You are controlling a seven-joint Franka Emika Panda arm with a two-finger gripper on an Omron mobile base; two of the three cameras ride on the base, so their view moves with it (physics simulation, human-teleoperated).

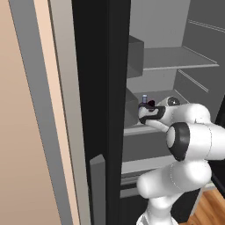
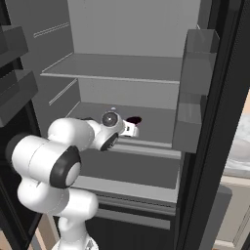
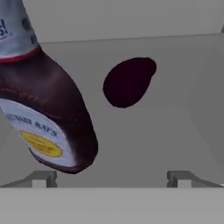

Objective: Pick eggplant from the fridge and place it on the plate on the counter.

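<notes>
Inside the fridge (image 2: 122,29), the eggplant (image 3: 127,82) lies on the middle shelf (image 2: 156,122), just right of a dark bottle (image 3: 48,113) and apart from it. Short of the eggplant, the gripper (image 3: 111,179) stands wide, its fingertips (image 3: 41,178) holding nothing.
</notes>
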